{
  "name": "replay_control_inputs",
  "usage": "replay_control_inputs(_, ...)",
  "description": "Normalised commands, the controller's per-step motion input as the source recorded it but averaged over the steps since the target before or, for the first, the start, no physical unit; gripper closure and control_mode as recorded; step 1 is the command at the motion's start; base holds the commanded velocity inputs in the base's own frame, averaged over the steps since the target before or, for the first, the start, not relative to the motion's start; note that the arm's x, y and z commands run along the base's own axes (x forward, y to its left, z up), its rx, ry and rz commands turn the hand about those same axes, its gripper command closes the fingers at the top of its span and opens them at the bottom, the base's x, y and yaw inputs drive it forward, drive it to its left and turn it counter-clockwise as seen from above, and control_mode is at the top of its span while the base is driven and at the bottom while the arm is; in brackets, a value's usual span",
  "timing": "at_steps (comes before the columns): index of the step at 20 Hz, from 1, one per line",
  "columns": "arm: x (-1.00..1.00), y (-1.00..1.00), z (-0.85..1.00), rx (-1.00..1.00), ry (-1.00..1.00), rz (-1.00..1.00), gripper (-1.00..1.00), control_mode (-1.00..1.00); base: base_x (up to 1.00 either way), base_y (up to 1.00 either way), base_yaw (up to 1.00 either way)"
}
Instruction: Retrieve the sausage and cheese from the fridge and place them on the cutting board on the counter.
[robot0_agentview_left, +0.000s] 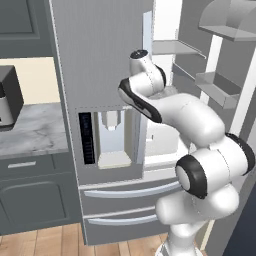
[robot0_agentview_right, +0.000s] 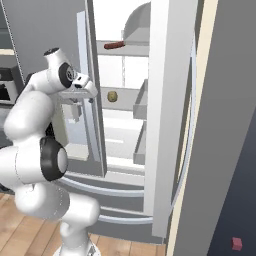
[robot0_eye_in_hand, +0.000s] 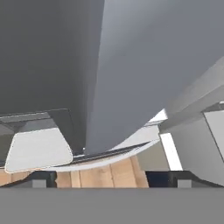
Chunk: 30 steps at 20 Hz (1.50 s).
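The grey fridge (robot0_agentview_left: 100, 50) has its left door shut and its right door (robot0_agentview_right: 170, 100) swung wide open. Inside, the reddish-brown sausage (robot0_agentview_right: 114, 45) lies on an upper shelf. The small pale yellow-tan cheese (robot0_agentview_right: 112, 96) sits on the shelf below it. My gripper (robot0_agentview_right: 75, 113) hangs in front of the shut left door's inner edge, left of both foods and apart from them, pointing down. In the hand view the gripper (robot0_eye_in_hand: 111, 180) is open with nothing between its fingertips (robot0_eye_in_hand: 39, 179), facing the door edge and the wood floor. The cutting board is out of view.
The marble counter (robot0_agentview_left: 30, 132) with a dark appliance (robot0_agentview_left: 7, 95) lies left of the fridge. Door bins (robot0_agentview_left: 217, 87) line the open right door. Two freezer drawers (robot0_agentview_left: 125, 205) sit below. A small red block (robot0_agentview_right: 236, 243) shows at the lower right.
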Motion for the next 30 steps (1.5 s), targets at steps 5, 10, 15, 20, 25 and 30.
replay_control_inputs(5, 0.11, -0.03, -0.57, 0.11, -0.56, 0.00, -1.00, -1.00, 0.00, 0.00, 0.00)
replay_control_inputs(10, 0.65, -0.04, -0.09, 0.05, -0.34, 0.00, -1.00, -1.00, 0.00, 0.00, 0.00)
replay_control_inputs(15, 0.65, -0.02, -0.01, 0.01, -0.18, 0.00, -1.00, -1.00, 0.00, 0.00, 0.00)
replay_control_inputs(20, 0.62, 0.14, 0.06, 0.01, -0.05, 0.00, 1.00, -1.00, 0.00, 0.00, 0.00)
replay_control_inputs(25, 0.16, 0.22, 0.10, 0.00, 0.03, 0.01, 1.00, -1.00, 0.00, 0.00, 0.00)
replay_control_inputs(30, -0.44, 0.26, 0.08, 0.00, 0.00, 0.05, 1.00, -1.00, 0.00, 0.00, 0.00)
